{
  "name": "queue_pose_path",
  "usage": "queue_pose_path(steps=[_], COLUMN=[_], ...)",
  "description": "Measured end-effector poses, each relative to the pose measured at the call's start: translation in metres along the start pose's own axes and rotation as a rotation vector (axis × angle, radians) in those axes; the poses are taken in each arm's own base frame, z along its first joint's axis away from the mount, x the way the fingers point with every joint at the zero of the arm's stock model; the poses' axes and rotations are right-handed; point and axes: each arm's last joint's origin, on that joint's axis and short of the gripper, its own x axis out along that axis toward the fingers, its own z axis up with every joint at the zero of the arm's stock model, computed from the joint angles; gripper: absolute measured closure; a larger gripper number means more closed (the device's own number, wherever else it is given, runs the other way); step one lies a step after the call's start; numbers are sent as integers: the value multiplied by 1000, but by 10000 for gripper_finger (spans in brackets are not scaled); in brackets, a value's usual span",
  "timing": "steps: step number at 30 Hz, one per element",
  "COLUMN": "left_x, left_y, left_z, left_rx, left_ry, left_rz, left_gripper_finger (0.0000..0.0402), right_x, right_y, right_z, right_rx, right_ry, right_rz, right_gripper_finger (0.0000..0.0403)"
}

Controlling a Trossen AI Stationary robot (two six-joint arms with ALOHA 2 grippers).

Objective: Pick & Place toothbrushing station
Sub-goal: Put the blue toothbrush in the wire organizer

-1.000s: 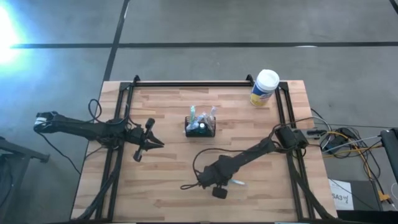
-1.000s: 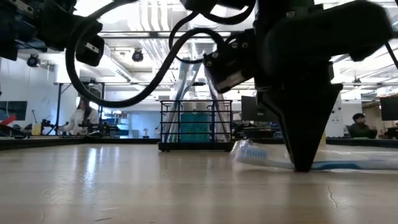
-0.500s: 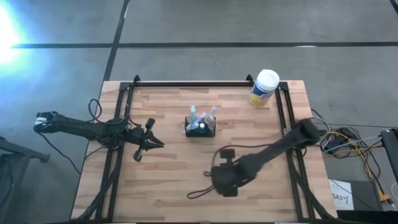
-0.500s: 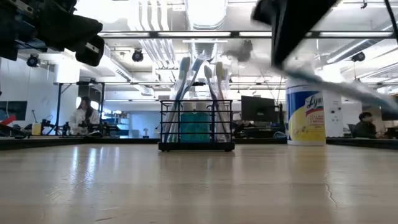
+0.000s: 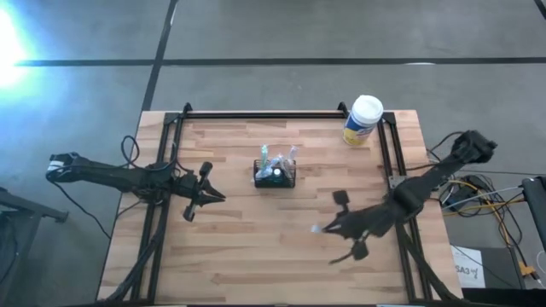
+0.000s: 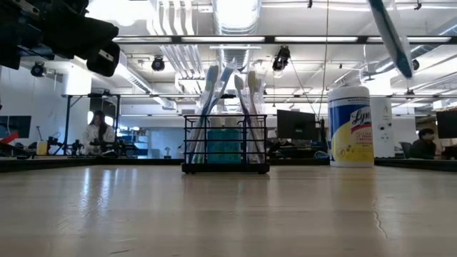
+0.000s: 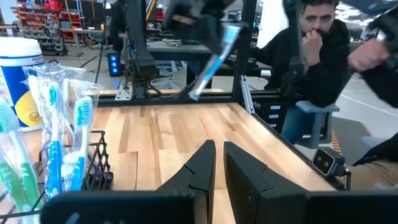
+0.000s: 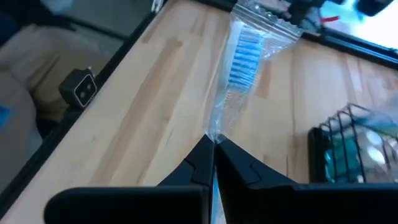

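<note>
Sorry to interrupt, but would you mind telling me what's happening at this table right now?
The right end effector is shut on a wrapped toothbrush, held in the air above the table. The black wire caddy near the middle already holds several toothbrushes. The left end effector waits at the left side, shut and empty.

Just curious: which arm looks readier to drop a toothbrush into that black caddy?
The right: its gripper is shut on a wrapped toothbrush near the caddy. The left gripper holds nothing.
</note>
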Motion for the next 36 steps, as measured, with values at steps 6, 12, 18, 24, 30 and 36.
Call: queue_pose_path(steps=[6,12,18,24,30,36], left_x=[0,0,0,0,0,0], left_y=[0,0,0,0,0,0], left_z=[0,0,0,0,0,0], left_rx=[-15,-23,-15,-22,-24,-25], left_ry=[0,1,0,-1,-1,-1], left_rz=[0,0,0,0,0,0], left_gripper_finger=[362,362,362,362,362,362], right_x=[-23,-38,-42,-45,-47,-47], right_y=[-15,-24,-27,-27,-29,-30], right_z=[-58,-98,-126,-145,-157,-167], right_rx=[59,92,69,39,27,38], right_ry=[-160,-330,-425,-509,-542,-552], right_rz=[-32,-34,-11,62,69,67], right_gripper_finger=[395,395,394,394,395,395])
